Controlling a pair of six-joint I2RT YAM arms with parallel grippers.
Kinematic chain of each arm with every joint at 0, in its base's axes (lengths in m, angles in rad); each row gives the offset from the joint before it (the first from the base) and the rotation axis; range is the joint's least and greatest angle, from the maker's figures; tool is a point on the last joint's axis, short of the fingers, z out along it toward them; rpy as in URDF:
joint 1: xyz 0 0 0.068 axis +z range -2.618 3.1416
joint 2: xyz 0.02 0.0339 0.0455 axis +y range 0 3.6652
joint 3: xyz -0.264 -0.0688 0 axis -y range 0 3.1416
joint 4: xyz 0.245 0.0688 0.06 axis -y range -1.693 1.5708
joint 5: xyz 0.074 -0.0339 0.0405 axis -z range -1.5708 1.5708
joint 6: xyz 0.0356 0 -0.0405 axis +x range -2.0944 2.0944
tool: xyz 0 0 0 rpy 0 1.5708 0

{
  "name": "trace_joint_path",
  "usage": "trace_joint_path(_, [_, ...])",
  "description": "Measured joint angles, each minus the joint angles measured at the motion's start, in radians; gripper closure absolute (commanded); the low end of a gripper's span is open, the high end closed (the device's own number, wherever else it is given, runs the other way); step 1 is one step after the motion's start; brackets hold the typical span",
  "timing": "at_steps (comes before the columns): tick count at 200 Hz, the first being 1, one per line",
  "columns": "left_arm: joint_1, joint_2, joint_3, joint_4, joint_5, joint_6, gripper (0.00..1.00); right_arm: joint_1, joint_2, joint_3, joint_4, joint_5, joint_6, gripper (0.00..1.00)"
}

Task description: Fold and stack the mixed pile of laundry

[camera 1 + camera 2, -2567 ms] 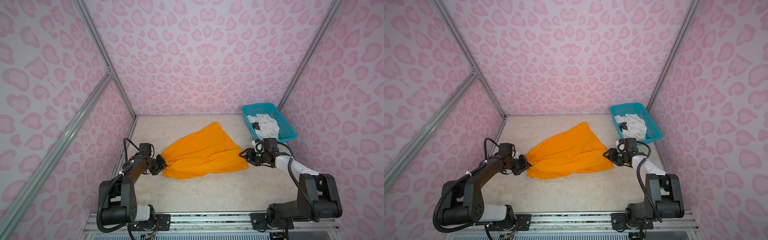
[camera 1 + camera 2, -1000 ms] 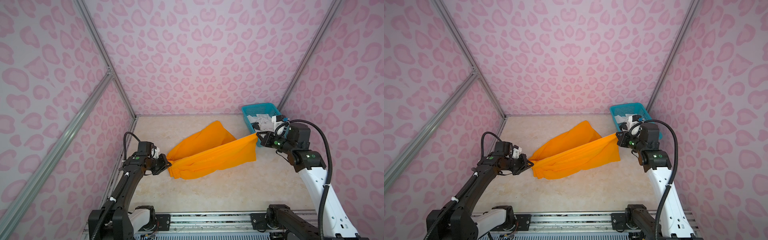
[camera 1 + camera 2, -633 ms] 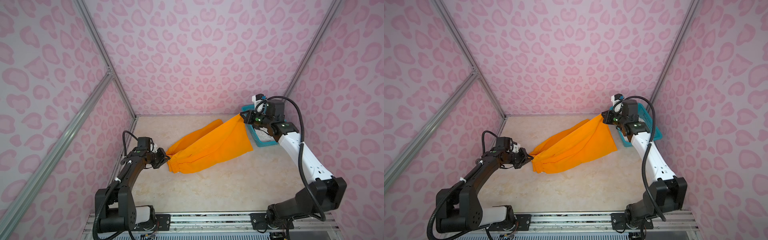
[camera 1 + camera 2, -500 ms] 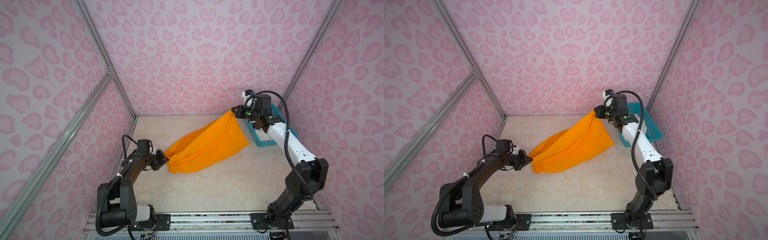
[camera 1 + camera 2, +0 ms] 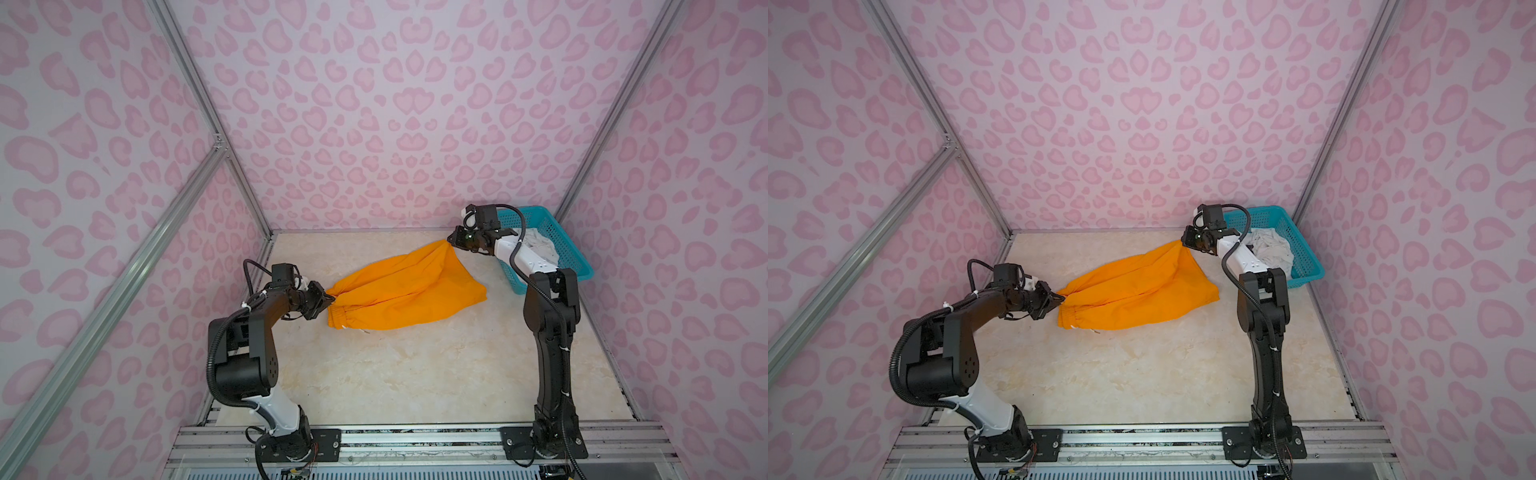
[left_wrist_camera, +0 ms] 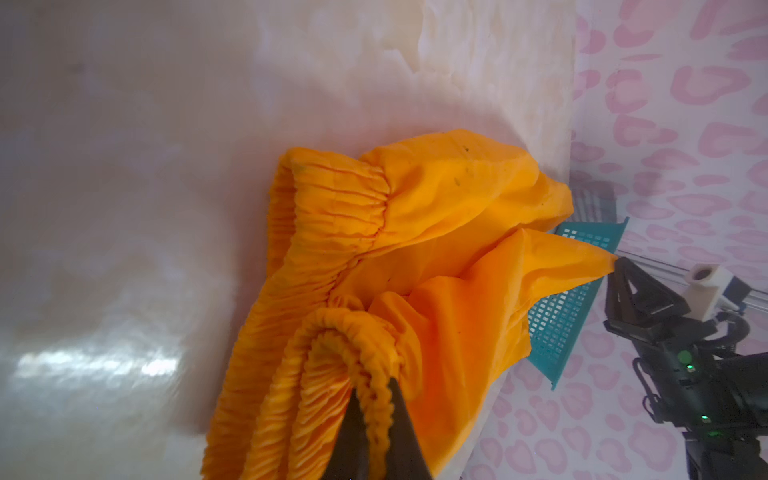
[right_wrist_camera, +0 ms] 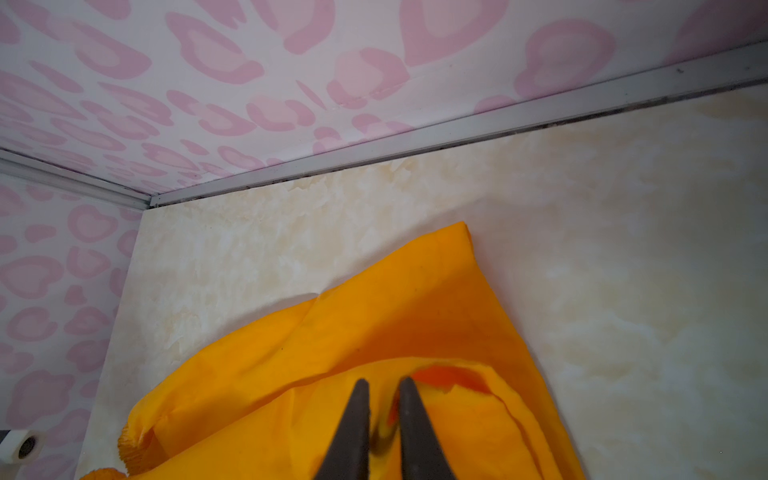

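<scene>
Beside the teal basket (image 5: pixel 578 258), on the side facing the open table (image 5: pixel 395 374), the right gripper (image 5: pixel 449 240) meets the raised corner of the orange shorts (image 5: pixel 407 291). Only the top views take in the whole layout. The white T-shirt (image 5: pixel 1271 249) lies crumpled inside the basket (image 5: pixel 1308 259). The shorts (image 5: pixel 1138 291) stretch away from the basket across the table to the left gripper (image 5: pixel 1061 297), which sits well apart from the basket.

Only the left wrist view shows that grip up close. The left gripper (image 6: pixel 374 399) is clamped tight on a loop of the gathered elastic waistband, and the rest of the shorts (image 6: pixel 436 208) bunch out toward the basket (image 6: pixel 557 324). In the same view a corner of fabric is drawn to a point at the tip of the right gripper (image 6: pixel 619 266), in front of the basket wall.

The right wrist view alone shows the right gripper (image 7: pixel 384 386) from behind. Its fingers (image 7: pixel 357 415) stand only narrowly parted, with orange cloth caught between them. The shorts (image 7: pixel 374 324) spread beyond them over the table, away from the basket.

The shorts hang between the two grippers. The end nearest the basket is lifted off the table, while the waistband end farthest from the basket is low against it.
</scene>
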Motion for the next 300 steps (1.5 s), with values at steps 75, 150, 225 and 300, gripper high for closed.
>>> trace_joint_path(75, [0.037,0.113,0.064,0.197,0.142,-0.153,0.84,-0.043,-0.177,-0.212,0.049,-0.048,-0.053,0.47])
trace_joint_path(150, [0.042,0.201,0.195,0.288,0.084,-0.291,0.55,0.137,-0.269,-0.42,0.006,-0.066,-0.137,0.5])
trace_joint_path(225, [0.04,0.052,0.254,0.021,-0.182,-0.026,0.43,0.205,-0.092,-0.273,-0.065,-0.018,-0.116,0.55])
trace_joint_path(300, [-0.112,0.067,0.058,-0.148,-0.312,0.18,0.47,0.229,-0.135,-0.439,-0.071,0.026,-0.112,0.57])
